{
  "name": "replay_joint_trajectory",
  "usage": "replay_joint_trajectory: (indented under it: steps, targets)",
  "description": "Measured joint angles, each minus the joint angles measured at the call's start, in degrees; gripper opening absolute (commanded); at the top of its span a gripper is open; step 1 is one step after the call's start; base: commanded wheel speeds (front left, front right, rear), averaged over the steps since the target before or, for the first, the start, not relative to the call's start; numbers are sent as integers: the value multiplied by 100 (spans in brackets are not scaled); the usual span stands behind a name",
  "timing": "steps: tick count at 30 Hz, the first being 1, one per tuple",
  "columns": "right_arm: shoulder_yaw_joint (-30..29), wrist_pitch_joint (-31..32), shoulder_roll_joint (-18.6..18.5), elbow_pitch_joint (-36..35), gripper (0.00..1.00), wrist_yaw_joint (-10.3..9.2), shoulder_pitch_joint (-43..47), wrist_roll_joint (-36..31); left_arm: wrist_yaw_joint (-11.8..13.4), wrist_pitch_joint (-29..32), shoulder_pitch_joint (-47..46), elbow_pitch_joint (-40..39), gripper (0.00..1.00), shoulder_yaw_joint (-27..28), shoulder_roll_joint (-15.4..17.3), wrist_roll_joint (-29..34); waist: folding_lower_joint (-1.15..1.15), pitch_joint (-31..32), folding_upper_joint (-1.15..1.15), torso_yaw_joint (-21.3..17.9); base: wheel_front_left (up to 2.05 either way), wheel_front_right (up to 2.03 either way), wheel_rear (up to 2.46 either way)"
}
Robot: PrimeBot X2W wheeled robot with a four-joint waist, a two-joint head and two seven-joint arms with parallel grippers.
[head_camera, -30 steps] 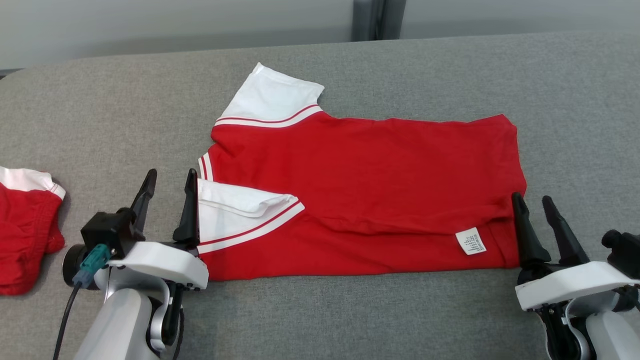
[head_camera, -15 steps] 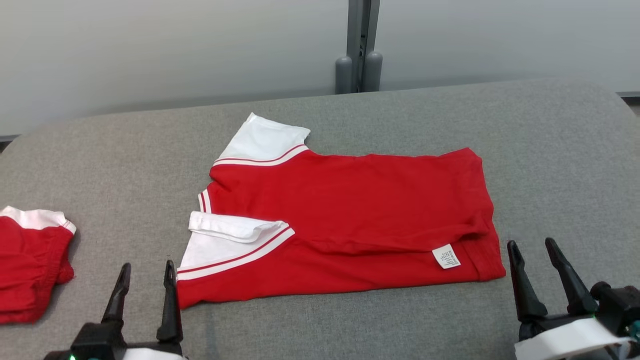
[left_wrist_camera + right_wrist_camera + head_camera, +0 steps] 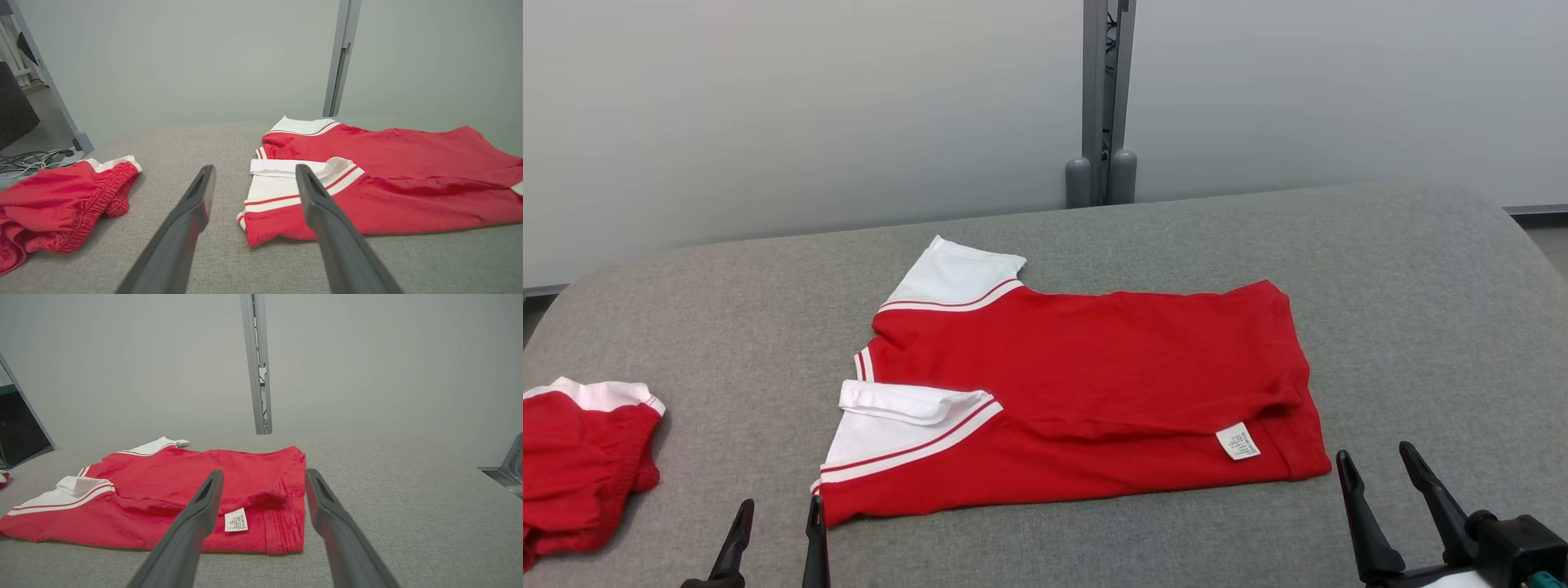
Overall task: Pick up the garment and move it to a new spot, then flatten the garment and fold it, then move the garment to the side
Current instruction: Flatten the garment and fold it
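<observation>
**Fold stage, both grippers free.** The garment, a red shirt with white sleeves, lies flat at the middle of the grey padded table. Its near long edge is already doubled over, so the care label faces up. The near sleeve is turned back on itself.

The left gripper stands just short of the sleeve-end corner with its fingers spread and empty. The right gripper stands just off the hem-end corner, likewise spread and holding nothing.

The step in hand appears to be the folding. One lengthwise fold looks done, and a crosswise fold and the move aside seem to remain. The next move probably calls for a pinch through all layers at one end, so that the doubled edge does not slide open as it is carried over.

The bottom edge of the head view cuts off both gripper bodies. The print on the label is too small to read. A second red garment is cut off at the left edge. How the layers lie beneath the fold cannot be made out.
</observation>
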State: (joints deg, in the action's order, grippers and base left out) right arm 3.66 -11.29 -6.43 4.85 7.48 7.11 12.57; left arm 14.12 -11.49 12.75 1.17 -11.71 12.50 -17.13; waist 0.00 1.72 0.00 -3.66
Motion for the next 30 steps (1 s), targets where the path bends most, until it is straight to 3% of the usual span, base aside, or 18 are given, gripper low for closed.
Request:
replay_joint_trajectory:
  steps: [17,22,30]
  targets:
    - [-56,66,-2,23,100,0,-138,67,46,191,-266,27,100,-63,66,-8,0,-137,0,92,0,0,0]
    - [-269,60,-66,477,100,1,-531,201,-183,353,-968,320,100,-160,77,-67,0,-399,0,162,0,0,0]
    - [-274,-94,-110,1655,100,0,-1222,370,-565,598,-1644,1463,100,-311,-52,-323,0,-910,0,231,0,0,0]
